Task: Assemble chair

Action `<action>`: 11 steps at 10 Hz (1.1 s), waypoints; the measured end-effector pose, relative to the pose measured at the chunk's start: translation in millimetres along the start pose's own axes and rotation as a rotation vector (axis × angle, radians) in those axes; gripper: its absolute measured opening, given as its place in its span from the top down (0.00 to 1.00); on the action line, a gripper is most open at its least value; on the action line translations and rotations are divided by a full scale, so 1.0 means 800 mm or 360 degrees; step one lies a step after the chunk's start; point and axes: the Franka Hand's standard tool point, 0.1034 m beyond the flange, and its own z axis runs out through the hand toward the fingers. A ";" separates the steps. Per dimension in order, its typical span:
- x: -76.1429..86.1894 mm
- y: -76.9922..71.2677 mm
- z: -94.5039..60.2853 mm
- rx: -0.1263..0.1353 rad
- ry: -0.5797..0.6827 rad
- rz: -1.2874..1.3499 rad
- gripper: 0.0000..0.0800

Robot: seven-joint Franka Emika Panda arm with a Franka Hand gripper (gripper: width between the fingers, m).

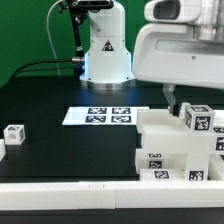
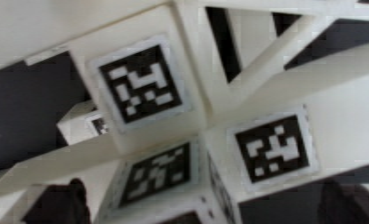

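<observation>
So right now I'm parked over the chair point(image 1: 178, 145), which sits bunched up as a stack of chunky white tagged blocks at the exterior view's right, close to the near edge of the black table point(image 1: 50, 100) and just behind the long white border rail point(image 1: 70, 192). My gripper point(image 1: 171, 97) is spread most of the way and holding nothing; in the exterior view one finger hangs down just above the top of the pile, not obviously touching anything. My wrist view is basically all chair: tagged faces and slanted white bars point(image 2: 252, 75) up close, with my fingertips point(image 2: 65, 200) as dark blurs at the edge. One small tagged block point(image 1: 14, 135) sits alone, well apart at the exterior view's left, and the marker board point(image 1: 105, 115) lies flat mid-table. My read is that I'm lining up to grab one piece off the cluster. To do that well I'd want to centre a single bar between my fingers before dropping, come straight down so I don't nudge the neighbouring blocks, and close on flat parallel sides, not a slanted edge. I honestly can't tell from here which piece is loose and which is already joined, so go slow.
</observation>
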 end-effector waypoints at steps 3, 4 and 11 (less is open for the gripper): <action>0.000 0.001 0.000 0.0001 0.0000 0.0051 0.52; 0.000 0.000 0.000 0.0002 -0.0001 0.0173 0.65; 0.006 -0.017 0.001 0.0092 0.0027 0.1190 0.65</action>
